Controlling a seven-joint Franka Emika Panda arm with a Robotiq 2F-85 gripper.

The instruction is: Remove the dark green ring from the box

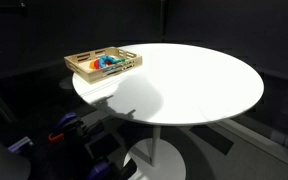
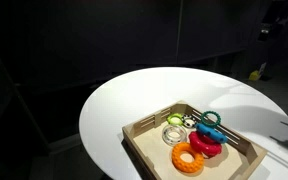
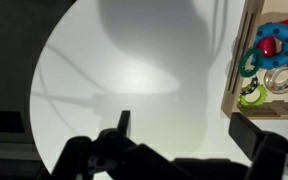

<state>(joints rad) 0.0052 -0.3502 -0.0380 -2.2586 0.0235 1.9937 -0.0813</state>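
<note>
Wrist view, operator: how is the gripper [image 3: 184, 125] posed?
Technician: It is held above the table [image 3: 104, 70], outside the box [image 3: 240, 50], near its wall.
Operator: Ring and fingers?
Technician: The dark green ring [image 3: 245, 64] is seen inside the box against that wall, apart from the fingers [image 3: 124, 122]. These are spread wide and nothing is gripped.

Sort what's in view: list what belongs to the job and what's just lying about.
For the job:
dark green ring
box
gripper, open

Just lying about:
orange ring
red ring
blue ring
clear ring
table
</note>
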